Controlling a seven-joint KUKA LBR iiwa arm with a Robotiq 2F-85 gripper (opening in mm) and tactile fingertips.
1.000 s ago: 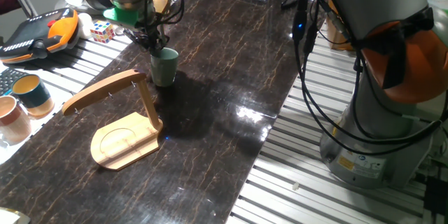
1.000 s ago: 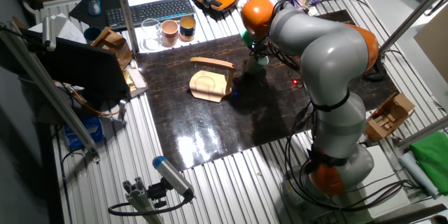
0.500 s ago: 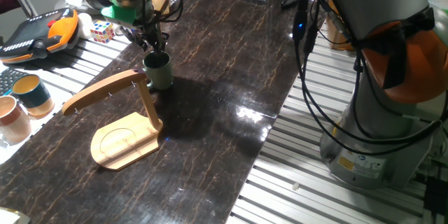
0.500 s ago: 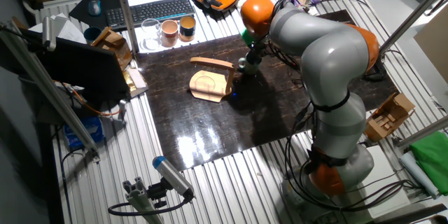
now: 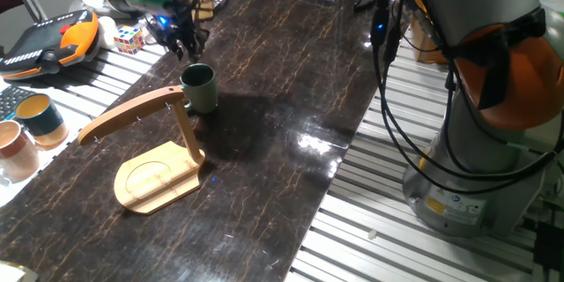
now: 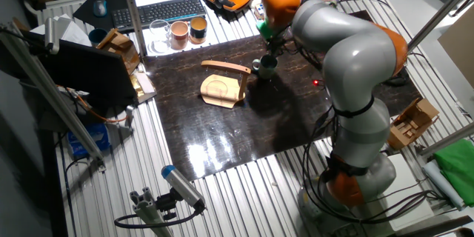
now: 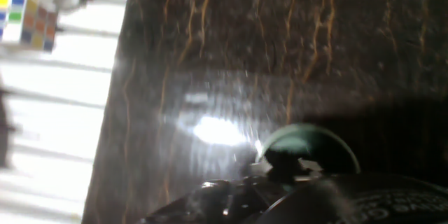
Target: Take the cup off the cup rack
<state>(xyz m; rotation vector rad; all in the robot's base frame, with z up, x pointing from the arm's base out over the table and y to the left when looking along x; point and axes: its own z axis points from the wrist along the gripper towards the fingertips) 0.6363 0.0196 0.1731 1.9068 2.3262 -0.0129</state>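
Note:
The small grey-green cup (image 5: 199, 87) stands upright on the dark table, right next to the post of the light wooden cup rack (image 5: 157, 174) and off its pegs. It also shows in the other fixed view (image 6: 265, 65) and, blurred, at the bottom of the hand view (image 7: 308, 151). My gripper (image 5: 182, 45) hangs just above and behind the cup, apart from it, with its fingers slightly spread and nothing between them. The rack (image 6: 222, 87) stands with its curved arm pointing left.
A teal cup with yellow inside (image 5: 37, 116) and a pinkish-tan cup (image 5: 13, 148) stand at the left edge. A Rubik's cube (image 5: 129, 40) and an orange teach pendant (image 5: 48, 40) lie behind the gripper. The robot's base (image 5: 476, 167) and cables stand at the right.
My gripper has let go of the cup's rim and risen up and back. The cup has shifted a little toward the rack's post and now stands free.

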